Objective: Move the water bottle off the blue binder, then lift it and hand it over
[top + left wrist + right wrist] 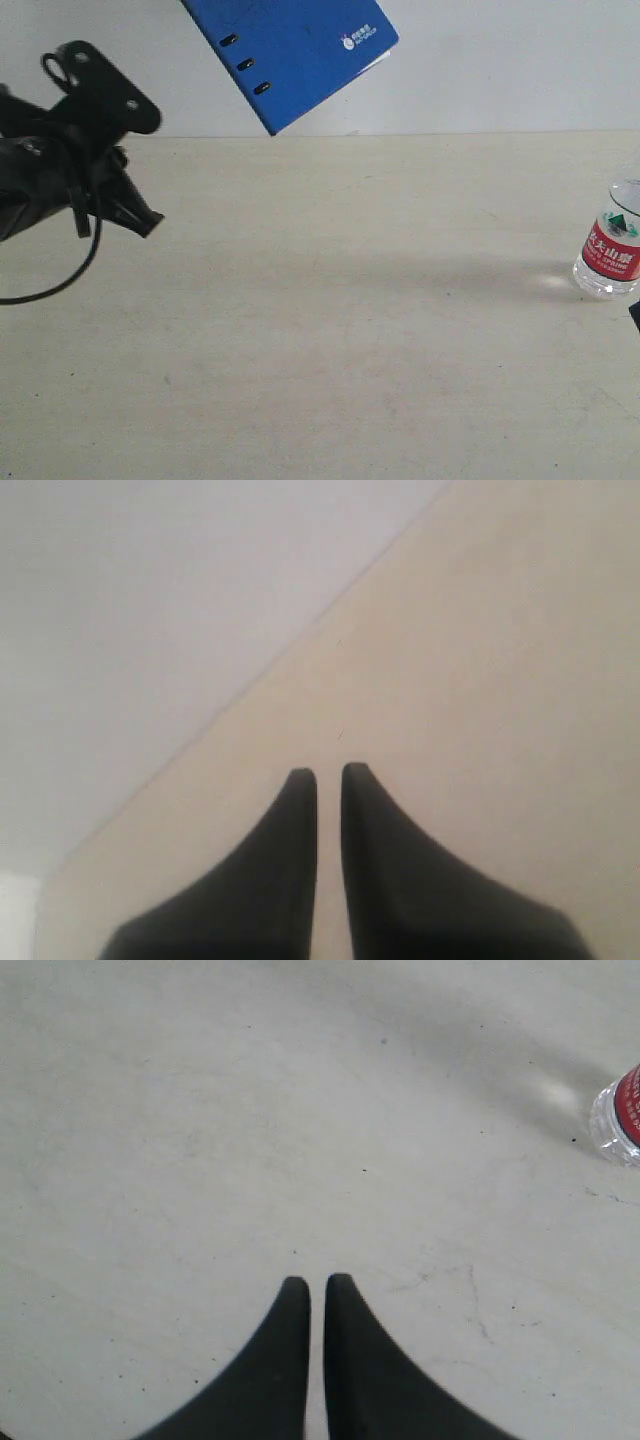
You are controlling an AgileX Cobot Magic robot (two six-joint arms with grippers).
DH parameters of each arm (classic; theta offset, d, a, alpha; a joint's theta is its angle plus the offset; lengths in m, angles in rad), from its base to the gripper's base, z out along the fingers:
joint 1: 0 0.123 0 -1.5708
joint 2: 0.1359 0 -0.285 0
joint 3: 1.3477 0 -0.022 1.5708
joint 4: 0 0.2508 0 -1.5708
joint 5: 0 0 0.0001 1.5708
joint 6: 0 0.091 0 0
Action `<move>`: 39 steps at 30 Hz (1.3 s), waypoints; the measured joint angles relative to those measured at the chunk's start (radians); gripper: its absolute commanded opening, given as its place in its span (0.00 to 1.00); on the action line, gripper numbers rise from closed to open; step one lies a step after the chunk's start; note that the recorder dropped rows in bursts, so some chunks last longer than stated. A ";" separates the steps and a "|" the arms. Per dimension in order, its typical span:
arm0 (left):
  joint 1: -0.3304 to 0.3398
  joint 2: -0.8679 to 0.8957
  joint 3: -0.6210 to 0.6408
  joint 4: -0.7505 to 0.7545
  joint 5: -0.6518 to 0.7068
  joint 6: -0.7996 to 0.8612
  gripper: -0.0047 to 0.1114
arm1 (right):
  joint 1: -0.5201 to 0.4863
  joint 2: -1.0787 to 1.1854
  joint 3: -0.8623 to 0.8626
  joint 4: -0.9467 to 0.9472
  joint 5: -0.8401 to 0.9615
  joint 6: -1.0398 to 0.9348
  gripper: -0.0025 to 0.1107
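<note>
The blue binder hangs tilted at the top of the exterior view, above the table's back edge and in front of the wall. The frame cuts off its upper part, and what holds it is out of view. The water bottle stands upright on the table at the far right, well apart from the binder; its base also shows in the right wrist view. My left gripper hovers at the far left, shut and empty. My right gripper is shut over bare table, with the bottle off to one side.
The beige table runs back to a pale wall. A black cable loops below the left arm. A dark sliver shows at the right edge just below the bottle.
</note>
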 measured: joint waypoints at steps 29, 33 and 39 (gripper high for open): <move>0.380 -0.991 0.297 -0.092 0.299 -0.050 0.09 | 0.000 0.000 0.000 0.041 -0.014 -0.140 0.02; 0.380 -1.142 0.385 -0.212 0.492 -0.063 0.09 | 0.000 0.000 0.000 0.042 -0.014 -0.142 0.02; 0.380 -1.248 0.536 -0.367 0.513 -0.169 0.09 | 0.000 0.000 0.000 0.042 -0.016 -0.142 0.02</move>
